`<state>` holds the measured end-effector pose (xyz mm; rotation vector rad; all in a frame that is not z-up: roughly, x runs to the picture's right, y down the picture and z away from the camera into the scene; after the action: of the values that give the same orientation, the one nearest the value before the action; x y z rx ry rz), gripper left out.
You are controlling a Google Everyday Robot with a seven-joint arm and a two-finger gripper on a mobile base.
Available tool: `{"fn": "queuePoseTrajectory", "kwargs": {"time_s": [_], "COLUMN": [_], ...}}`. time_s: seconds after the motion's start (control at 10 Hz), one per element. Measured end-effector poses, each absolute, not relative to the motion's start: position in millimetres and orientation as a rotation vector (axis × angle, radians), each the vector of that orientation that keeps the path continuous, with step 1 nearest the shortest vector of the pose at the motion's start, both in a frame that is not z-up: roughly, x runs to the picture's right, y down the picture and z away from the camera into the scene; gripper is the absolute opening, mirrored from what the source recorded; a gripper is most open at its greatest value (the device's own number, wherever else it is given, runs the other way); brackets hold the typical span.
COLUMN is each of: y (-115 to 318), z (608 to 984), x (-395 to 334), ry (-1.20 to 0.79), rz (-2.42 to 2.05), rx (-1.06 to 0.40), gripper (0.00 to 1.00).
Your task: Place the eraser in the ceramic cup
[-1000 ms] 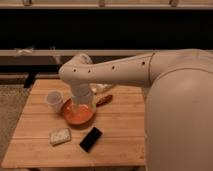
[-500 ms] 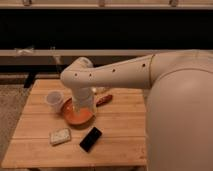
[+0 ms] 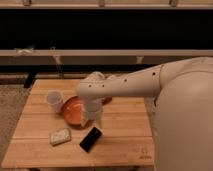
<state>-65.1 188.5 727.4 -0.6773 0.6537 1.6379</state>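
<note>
Wooden slatted table (image 3: 125, 145), seen from above and in front. Black eraser (image 3: 91, 139) lay flat on it near the front edge, set at an angle, nothing gripping it. White ceramic cup (image 3: 54, 100) stood upright toward the left rear, just beside an orange bowl (image 3: 72, 111) and well apart from the eraser. Pale speckled block (image 3: 60, 136) lay left of the eraser, apart from it. White arm (image 3: 130, 85) reached in from the right, wrist turned down. Gripper (image 3: 97, 122) hung close over the eraser's far end, beside the bowl; claw spread wide and empty. Contact with the eraser: could not tell.
</note>
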Motion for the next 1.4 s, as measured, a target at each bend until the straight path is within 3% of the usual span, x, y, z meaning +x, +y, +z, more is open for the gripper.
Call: {"fn": "queuePoseTrajectory", "kwargs": {"time_s": [0.3,0.9,1.4], "y": [202.7,249.4,258.3], "z": [739.0,796.6,805.4], "x": [-61.7,-68.9,-66.5], "ry": [0.685,0.733,0.761], "rz": [1.66,1.68,1.679], "rx": [-0.707,-0.805,-0.801], "gripper": [0.65,0.65,0.61]}}
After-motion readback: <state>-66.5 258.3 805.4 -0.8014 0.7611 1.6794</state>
